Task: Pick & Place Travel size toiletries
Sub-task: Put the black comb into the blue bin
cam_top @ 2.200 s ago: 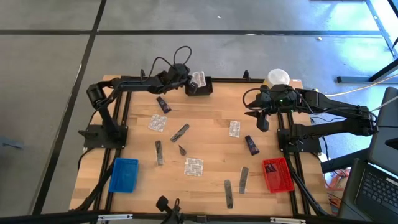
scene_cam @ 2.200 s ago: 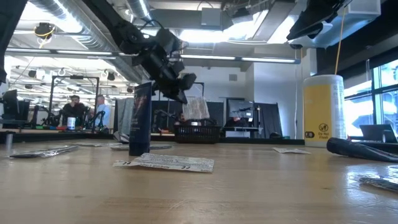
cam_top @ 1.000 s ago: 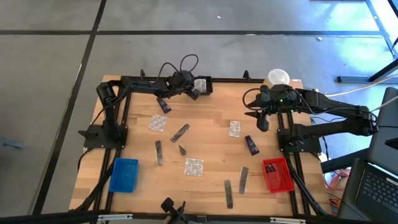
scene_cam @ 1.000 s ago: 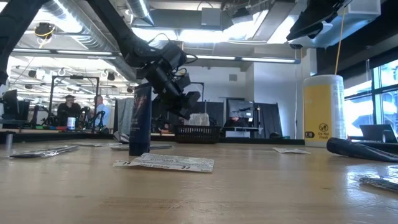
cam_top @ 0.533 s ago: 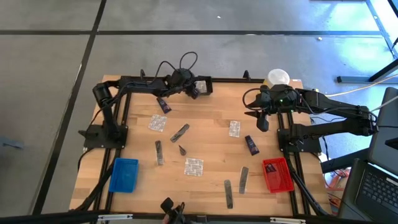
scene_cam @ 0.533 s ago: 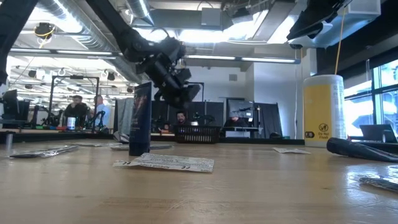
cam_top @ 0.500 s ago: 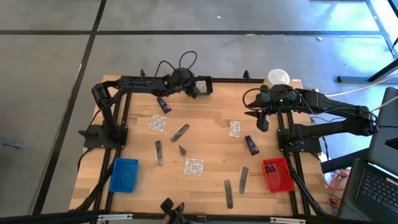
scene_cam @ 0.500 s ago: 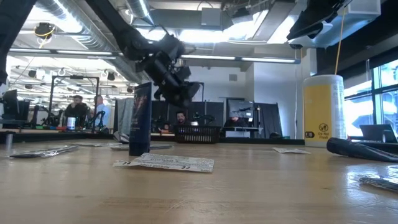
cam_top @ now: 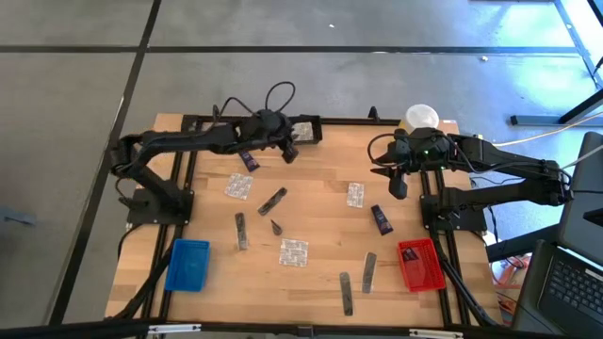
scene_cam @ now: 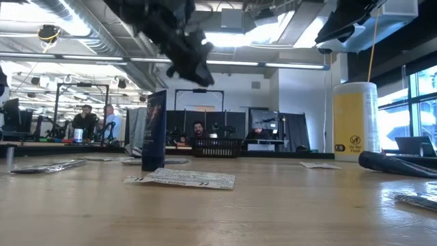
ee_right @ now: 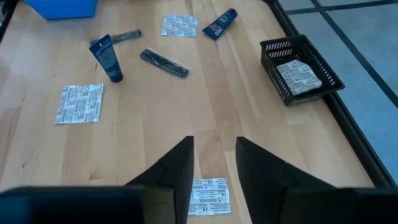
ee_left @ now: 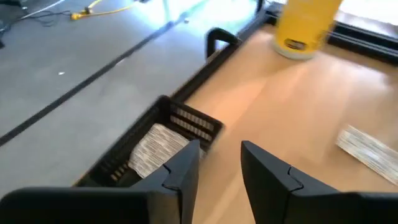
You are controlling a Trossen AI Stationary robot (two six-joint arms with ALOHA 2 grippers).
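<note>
The travel size toiletries lie scattered on the wooden table: foil sachets, grey sticks and dark tubes. A black basket sits at the far edge with one sachet flat inside. My left gripper hovers open, high above the table just near of the basket, holding nothing. My right gripper hangs open over the right side, above a sachet. One tube stands upright on its cap.
A tall yellow container with a white cap stands at the far right corner. A blue tray sits near left and a red tray near right. Black frame rails edge the table. People stand in the room beyond.
My left gripper has let go of the foil sachet, which now lies in the basket. It has risen well above the basket and drawn back a little toward the table's near edge. The right arm has kept still.
</note>
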